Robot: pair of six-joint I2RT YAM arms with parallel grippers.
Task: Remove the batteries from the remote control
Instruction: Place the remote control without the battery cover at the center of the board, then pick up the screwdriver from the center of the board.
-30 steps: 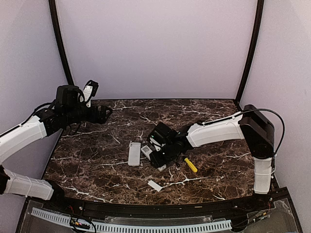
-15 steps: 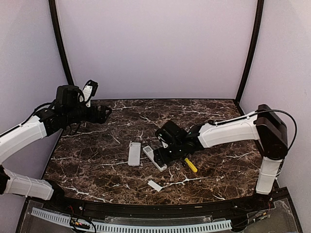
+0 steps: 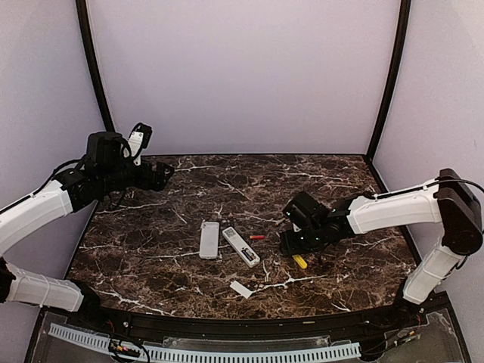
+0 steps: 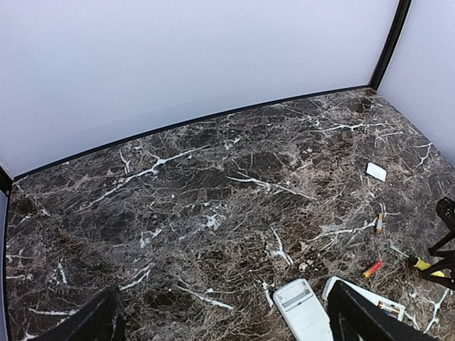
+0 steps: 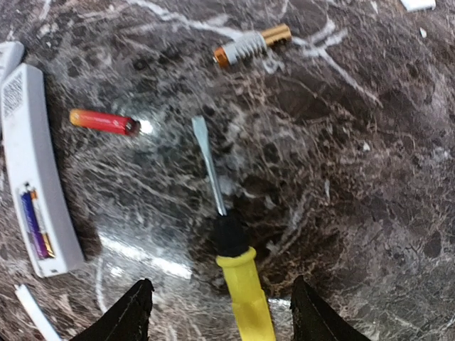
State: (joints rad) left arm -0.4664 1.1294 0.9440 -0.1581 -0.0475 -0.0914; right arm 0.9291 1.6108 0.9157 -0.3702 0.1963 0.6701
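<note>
The remote control (image 3: 240,246) lies on its face at the table's middle, back open, a purplish cell (image 5: 34,224) in its compartment. A red battery (image 3: 257,237) (image 5: 104,121) lies loose on the marble just right of it. Another battery (image 5: 252,44), gold and silver, lies farther off. My right gripper (image 3: 290,240) (image 5: 220,284) hovers open to the right of the remote, its fingers either side of the screwdriver's yellow handle (image 5: 245,291) without touching it. My left gripper (image 3: 162,172) (image 4: 226,291) hangs open and empty, high over the far left.
A second, closed white remote (image 3: 209,240) (image 4: 302,309) lies left of the open one. A flat white cover (image 3: 242,289) rests nearer the front edge, another (image 4: 375,171) farther back. The yellow screwdriver (image 3: 300,262) lies under my right gripper, blade (image 5: 208,163) toward the batteries.
My right gripper has drawn back to the right, away from the open remote, and opened over the screwdriver. The red battery now lies in view beside the remote. The left arm held still.
</note>
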